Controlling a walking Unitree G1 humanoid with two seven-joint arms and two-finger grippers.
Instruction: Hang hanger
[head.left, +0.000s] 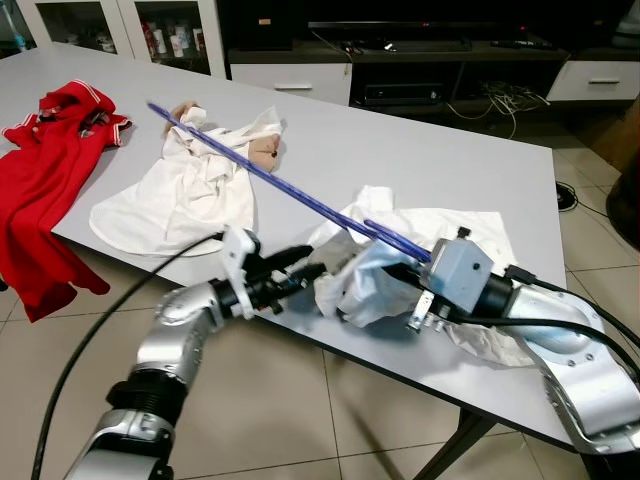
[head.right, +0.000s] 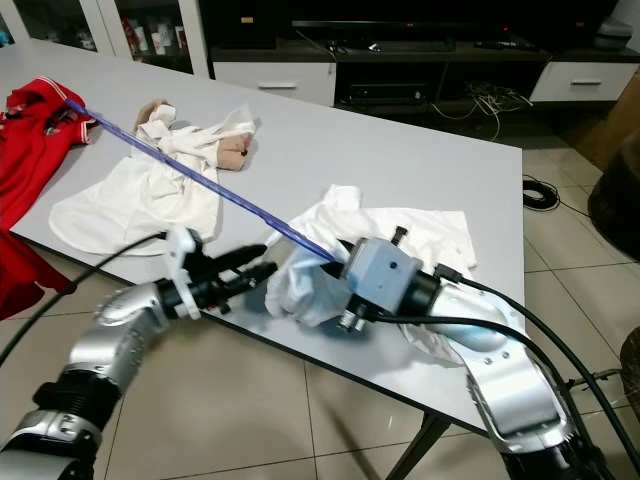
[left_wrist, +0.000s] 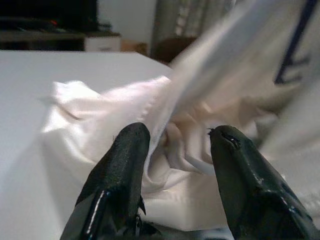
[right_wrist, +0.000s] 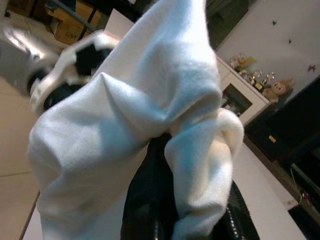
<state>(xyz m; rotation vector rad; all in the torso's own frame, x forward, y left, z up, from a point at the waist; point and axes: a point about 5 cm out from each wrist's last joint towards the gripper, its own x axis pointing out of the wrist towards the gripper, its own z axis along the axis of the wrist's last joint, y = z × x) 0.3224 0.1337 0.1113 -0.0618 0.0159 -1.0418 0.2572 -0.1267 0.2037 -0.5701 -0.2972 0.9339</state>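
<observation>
At the tabletop's (head.left: 420, 160) near edge, the right claw (right_wrist: 172, 165) is clamped on bunched white shirt (head.left: 375, 285) with the blue hanger (head.left: 270, 175) above it; the left claw (left_wrist: 177, 150) gapes around a fold. The cloth looks soft and slippery, the hanger stiff and light: grip at the collar. No writing is readable.

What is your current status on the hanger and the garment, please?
Right gripper shut on white shirt at table edge. Left gripper open, fingers against same cloth. Blue hanger above shirt, not hung.
</observation>
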